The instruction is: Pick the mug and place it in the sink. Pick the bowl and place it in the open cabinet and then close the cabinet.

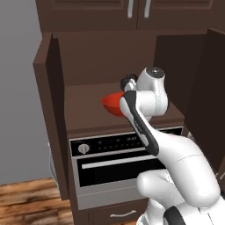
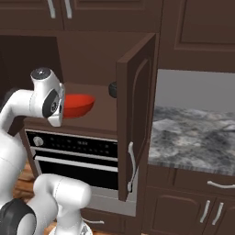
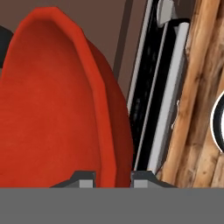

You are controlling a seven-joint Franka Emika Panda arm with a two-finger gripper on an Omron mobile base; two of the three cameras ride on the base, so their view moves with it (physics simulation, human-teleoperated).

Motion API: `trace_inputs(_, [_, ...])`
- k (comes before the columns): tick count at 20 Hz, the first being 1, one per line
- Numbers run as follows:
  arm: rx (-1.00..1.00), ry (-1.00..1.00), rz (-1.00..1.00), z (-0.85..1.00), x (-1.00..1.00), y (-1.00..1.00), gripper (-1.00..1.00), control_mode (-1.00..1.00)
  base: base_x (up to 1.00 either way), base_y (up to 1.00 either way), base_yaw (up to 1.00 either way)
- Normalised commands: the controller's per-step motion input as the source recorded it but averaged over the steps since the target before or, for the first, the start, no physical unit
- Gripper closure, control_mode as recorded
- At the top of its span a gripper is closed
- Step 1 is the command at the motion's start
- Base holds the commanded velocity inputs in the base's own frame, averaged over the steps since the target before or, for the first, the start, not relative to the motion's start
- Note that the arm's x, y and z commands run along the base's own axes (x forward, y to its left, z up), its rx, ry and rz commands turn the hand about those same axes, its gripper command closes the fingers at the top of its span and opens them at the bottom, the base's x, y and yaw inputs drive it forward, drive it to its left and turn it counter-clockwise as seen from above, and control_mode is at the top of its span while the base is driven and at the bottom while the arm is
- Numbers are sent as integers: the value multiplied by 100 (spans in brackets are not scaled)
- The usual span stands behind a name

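One red bowl sat clamped by its rim in the gripper, a finger on each side of the wall. It hung just over the shelf of the cabinet, whose two doors stood open. In the left base view the bowl lay at nine o'clock from the wrist. One oven sat below. One countertop lay at three o'clock.
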Motion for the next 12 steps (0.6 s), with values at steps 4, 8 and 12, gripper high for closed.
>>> trace_inputs(4, [0,3,0,-1,60,0,100,-100,0,0,0])
trace_inputs(8, [0,1,0,-12,57,0,100,-100,0,0,0])
trace_inputs(12, [0,0,0,-36,42,0,100,-100,0,0,0])
